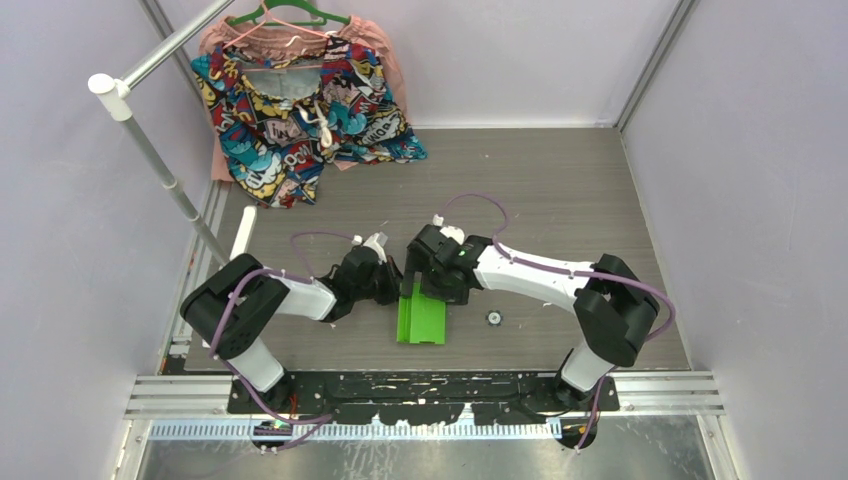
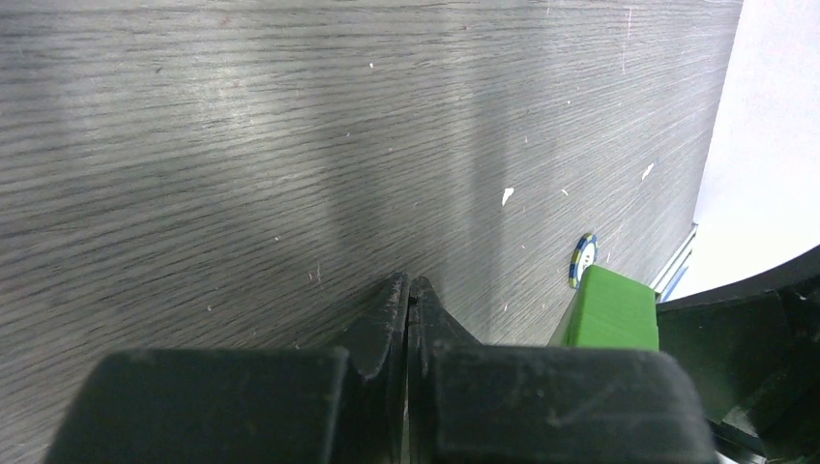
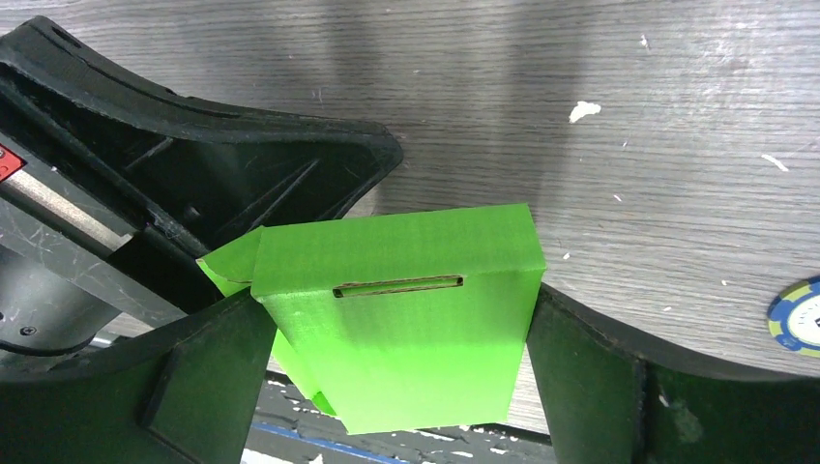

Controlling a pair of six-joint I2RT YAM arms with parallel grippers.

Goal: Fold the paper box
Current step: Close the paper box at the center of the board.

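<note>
Between the arms on the grey tabletop [image 1: 560, 200]: right gripper [image 3: 395, 293] spread wide, straddling paper box [image 3: 406, 377] across its width, not clamping it, one finger at each side. Left gripper [image 2: 408, 290] fully closed, empty, low over the tabletop just beside the box's left side. Long axis of box near-to-far in top view, far end between the right gripper's fingers, near end toward the arm bases. Lime-green card, folded to a flattish rectangle, narrow slot in one face, small flap poking out at one corner. Blue-rimmed chip [image 1: 493, 318] near, on the right.
</note>
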